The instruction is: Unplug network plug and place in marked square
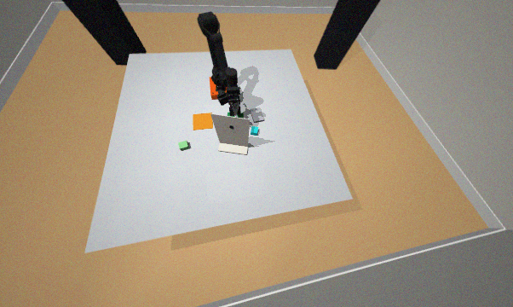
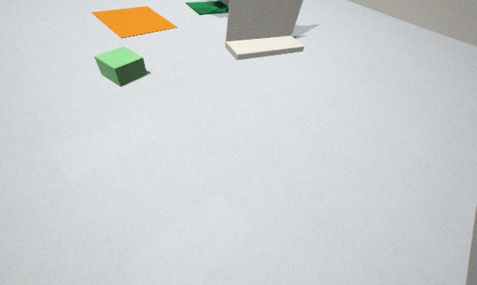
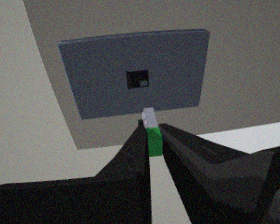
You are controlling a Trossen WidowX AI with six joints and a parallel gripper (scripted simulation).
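The black arm (image 1: 217,47) reaches down behind the upright panel (image 1: 232,130), its jaws clamped on the green plug (image 3: 153,141), held just clear of the dark socket (image 3: 138,80), near the orange square (image 1: 203,121) on the worktop (image 1: 163,188).

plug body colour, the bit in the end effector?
Green, with a pale grey tip: the small network plug held in the end effector. Clearest in the wrist view.
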